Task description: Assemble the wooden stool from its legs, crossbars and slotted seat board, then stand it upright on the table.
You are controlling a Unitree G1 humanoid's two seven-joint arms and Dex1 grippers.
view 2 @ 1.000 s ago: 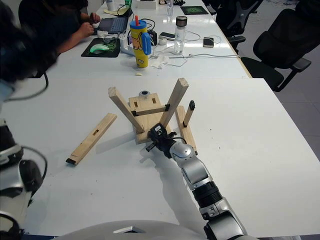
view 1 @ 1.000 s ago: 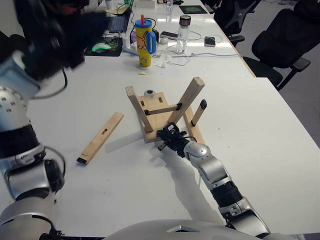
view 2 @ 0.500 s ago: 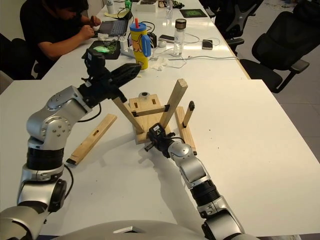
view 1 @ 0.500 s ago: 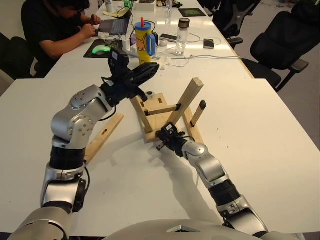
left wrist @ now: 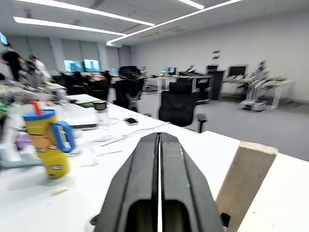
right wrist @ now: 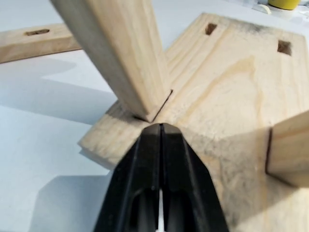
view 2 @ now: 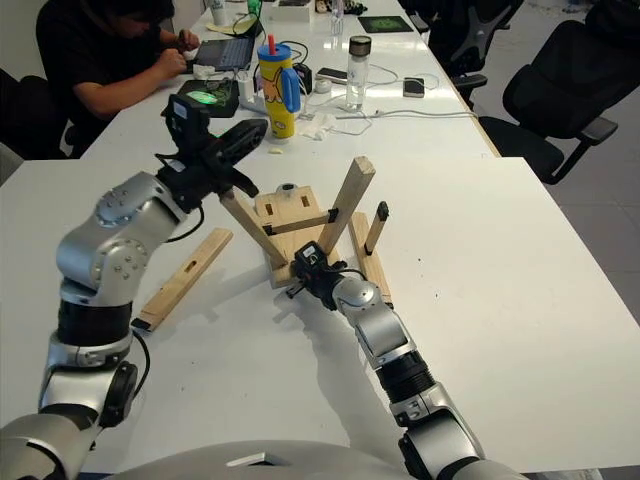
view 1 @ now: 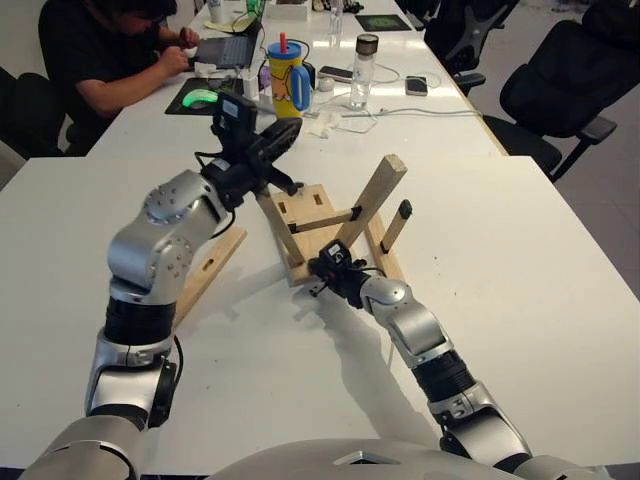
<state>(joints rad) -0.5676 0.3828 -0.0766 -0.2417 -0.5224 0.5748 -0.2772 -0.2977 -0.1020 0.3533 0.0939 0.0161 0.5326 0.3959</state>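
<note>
We are working on the slanting leg (view 1: 280,228) in the seat board (view 1: 308,200) lying on the tabletop (view 1: 520,260).
Left jaws, together, are hovering at its upper end above the board; right jaws, together, are sitting at its foot.

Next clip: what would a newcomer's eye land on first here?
The half-built stool on the table: seat board flat, two legs jutting up, joined by a crossbar. Jaws shut, the right gripper sits at the board's near edge, the left gripper near the top of one leg. A loose leg lies left of it.
</note>
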